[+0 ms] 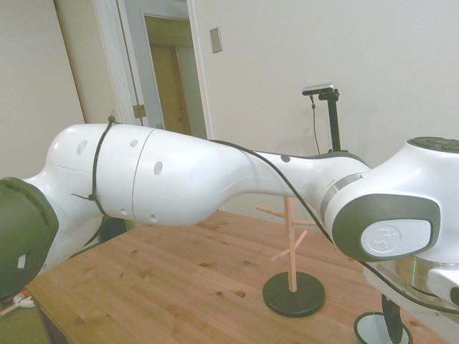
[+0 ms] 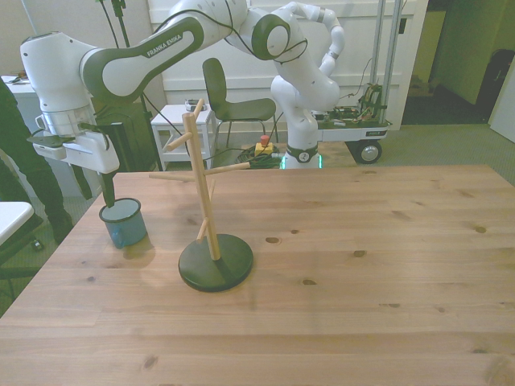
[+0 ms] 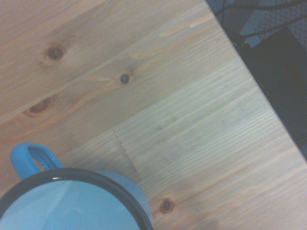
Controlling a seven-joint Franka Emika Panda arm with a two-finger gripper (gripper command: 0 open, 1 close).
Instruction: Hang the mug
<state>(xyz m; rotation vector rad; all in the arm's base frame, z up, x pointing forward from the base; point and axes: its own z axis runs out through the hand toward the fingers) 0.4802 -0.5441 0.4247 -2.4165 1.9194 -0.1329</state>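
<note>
The light-blue mug with a dark rim stands upright on the table near the front view's left edge. My gripper reaches straight down onto the mug's rim on the side away from the peg tree, and is wide open. From the side, the gripper dips into the mug, whose lower part is cut off. The wrist view shows the mug's rim and handle close up. The wooden peg tree on its black base stands to the right of the mug, apart from it.
The table edge runs close beside the mug. A person in dark clothes stands at the front view's left edge. A chair and a wheeled cart stand behind the table. The arm's big links hang over the table.
</note>
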